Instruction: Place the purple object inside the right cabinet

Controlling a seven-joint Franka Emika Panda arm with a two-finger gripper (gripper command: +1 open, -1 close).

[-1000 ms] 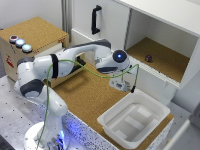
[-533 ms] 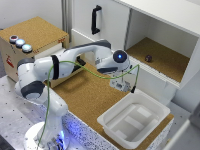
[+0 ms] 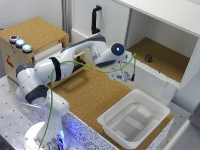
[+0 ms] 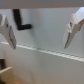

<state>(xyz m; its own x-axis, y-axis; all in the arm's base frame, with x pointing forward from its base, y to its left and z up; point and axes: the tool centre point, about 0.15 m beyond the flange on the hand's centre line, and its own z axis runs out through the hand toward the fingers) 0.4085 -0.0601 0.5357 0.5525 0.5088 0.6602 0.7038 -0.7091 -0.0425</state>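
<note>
The purple object (image 3: 148,58) already lies on the cork floor of the right cabinet (image 3: 165,59), just inside the opening and near the front edge, resting alone with nothing touching it. My gripper (image 3: 128,76) hangs just outside that cabinet, in front of its lower front edge, and holds nothing: in the wrist view both fingers (image 4: 73,29) stand wide apart with only the white cabinet wall between them. I judge the placing itself done, since the lump sits past the sill where it will not roll out.

My arm reaches across the cork worktop (image 3: 92,95) from the side away from the cabinet, so the forearm stays in the open in front of the cabinet. The black vertical handle (image 3: 95,19) on the neighbouring cabinet front shows in the wrist view too, beside the cabinet. The white plastic tub (image 3: 134,121) sits near the cabinet's front, below my gripper, so any retreat should clear its rim.
</note>
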